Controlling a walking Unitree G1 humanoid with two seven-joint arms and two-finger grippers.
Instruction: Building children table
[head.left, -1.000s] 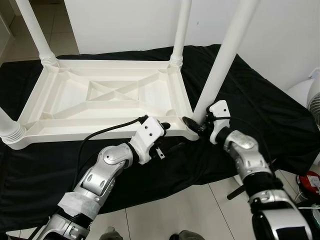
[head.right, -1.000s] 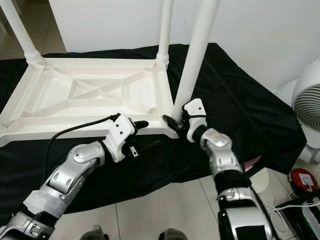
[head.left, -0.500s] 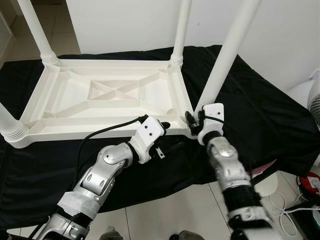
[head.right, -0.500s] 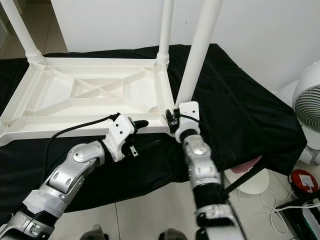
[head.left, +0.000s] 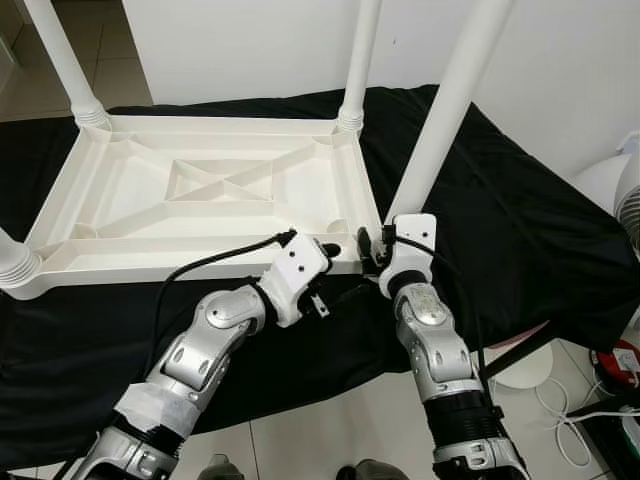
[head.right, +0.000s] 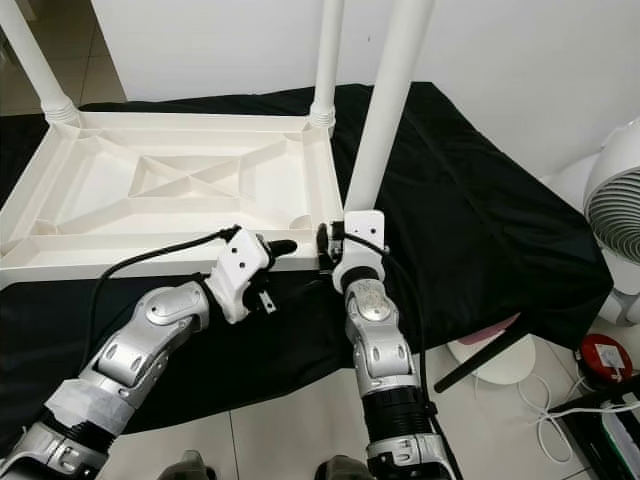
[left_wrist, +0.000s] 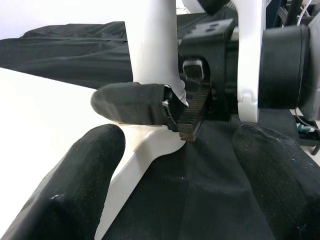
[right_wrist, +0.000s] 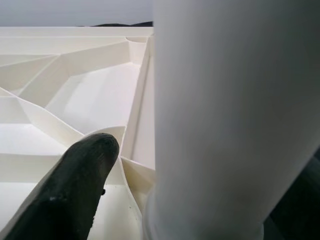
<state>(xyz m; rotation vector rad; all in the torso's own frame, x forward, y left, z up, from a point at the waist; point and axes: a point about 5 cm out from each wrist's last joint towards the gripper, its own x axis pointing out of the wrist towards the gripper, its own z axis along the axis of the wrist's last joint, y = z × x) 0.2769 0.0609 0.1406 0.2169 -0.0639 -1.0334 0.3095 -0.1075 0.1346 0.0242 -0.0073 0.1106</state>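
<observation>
A white children's table (head.left: 150, 277) lies upside down on a black cloth (head.left: 520, 230). Its legs point up. The near right leg (head.left: 440, 130) stands in its corner socket. My right gripper (head.left: 368, 243) is open at the base of that leg. One finger (right_wrist: 85, 185) sits beside the leg (right_wrist: 235, 115) with a gap between them; the other is hidden. My left gripper (head.left: 325, 250) is open at the table's near rim, just left of that corner. The rim and cloth show between its two fingers (left_wrist: 85, 180).
Two more legs rise at the far left (head.left: 60, 60) and far right (head.left: 360, 60), and a third leg's base (head.left: 12, 262) is at the left edge. A white fan (head.right: 615, 220) and a red object (head.right: 605, 362) with cables stand on the tiled floor at right.
My right arm has swung in to the left, turning its gripper in place at the leg's base. The left gripper has stayed put. The camera shifted slightly.
</observation>
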